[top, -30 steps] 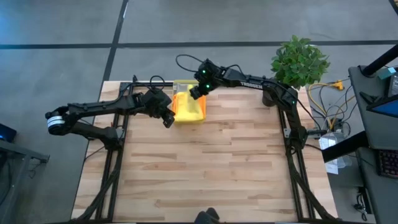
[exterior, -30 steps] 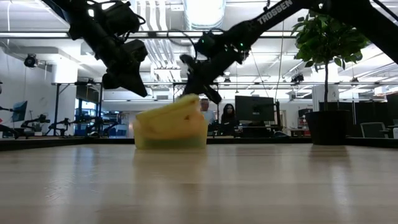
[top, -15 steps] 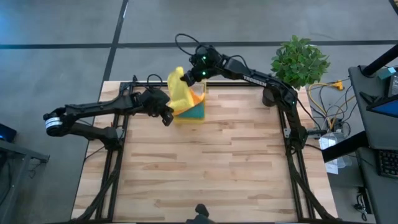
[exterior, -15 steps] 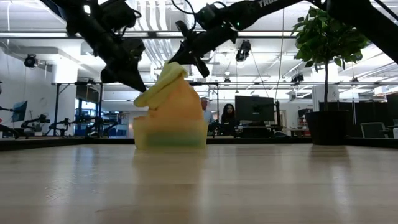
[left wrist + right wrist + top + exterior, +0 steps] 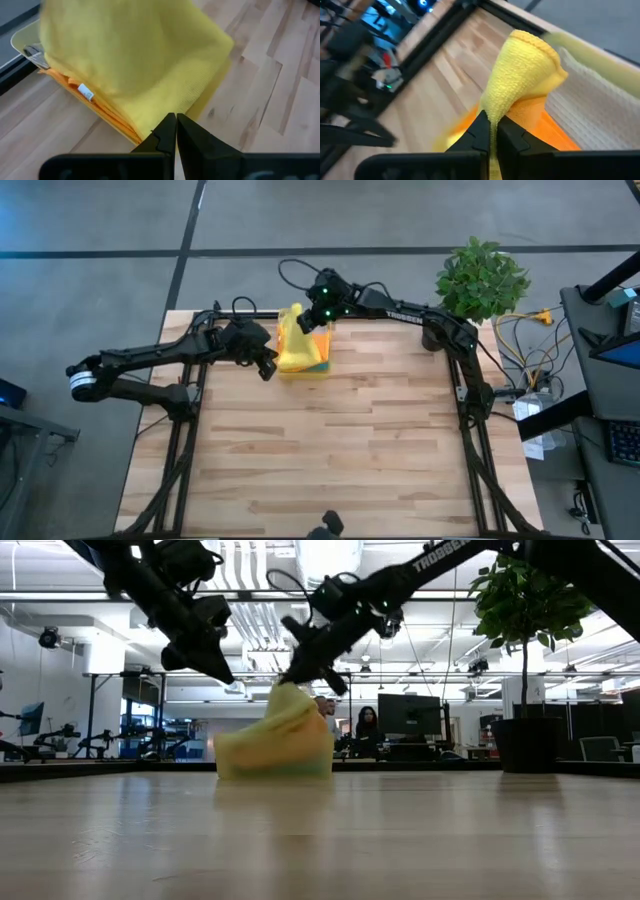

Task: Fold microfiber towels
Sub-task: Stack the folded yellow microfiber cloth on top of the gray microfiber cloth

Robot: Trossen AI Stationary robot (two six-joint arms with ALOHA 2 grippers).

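My right arm reaches from the table's right rear corner across to the middle of the far edge, its wrist angled down. My right pincer (image 5: 303, 323) is clamped on a bunched fold of the yellow towel (image 5: 291, 338), which hangs from it in a peak over the tray (image 5: 272, 757). The towel's lower part drapes into the tray on top of the orange towel (image 5: 542, 127). A grey towel (image 5: 600, 105) lies beside them. My left arm stretches in from the left, elbow high. My left pincer (image 5: 264, 370) is clenched on nothing, hovering just beside the tray's near left corner.
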